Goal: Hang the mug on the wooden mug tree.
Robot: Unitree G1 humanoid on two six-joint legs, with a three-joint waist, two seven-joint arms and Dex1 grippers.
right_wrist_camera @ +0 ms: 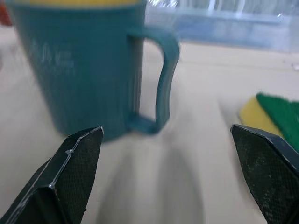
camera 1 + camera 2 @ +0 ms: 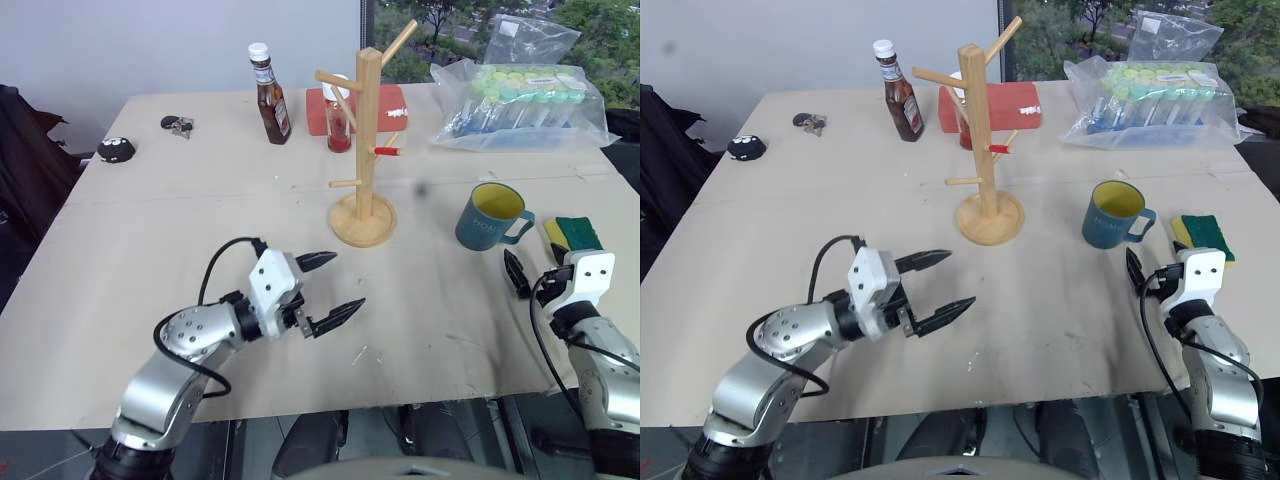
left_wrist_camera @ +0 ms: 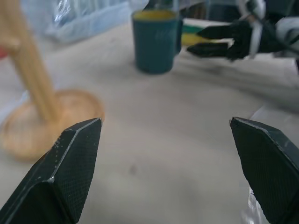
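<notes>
Standing upright on the table (image 2: 150, 300), the teal-blue mug (image 2: 487, 217) sits to the right of the wooden mug tree (image 2: 364, 150), well apart from it, with its yellow inside showing and its loop handle turned to the right and slightly near. Pale lettering runs across its side in the right wrist view. No gripper touches it.

Just near of the mug and a little to its right, the right gripper (image 1: 168, 172) hovers with its fingers spread wide and released, pointing toward the mug's handle. A yellow-and-green sponge (image 2: 572, 235) lies just right of the mug, beside that gripper.

The mug tree rises from its round base near the middle of the table, its angled pegs bare, one of them red-tipped.

Nearer and to the left, the left gripper (image 2: 333, 288) is held above the table, its two black fingers parted and holding nothing, aimed to the right toward the tree's base and the mug.

Behind the tree stand a brown sauce bottle (image 2: 270, 95) and a smaller red sauce bottle (image 2: 339, 122), with a red box (image 2: 385, 100) just beyond. At the far right lies a clear plastic bag of capped tubes. At the far left are a small bunch of keys (image 2: 178, 125) and a black object (image 2: 116, 150).
</notes>
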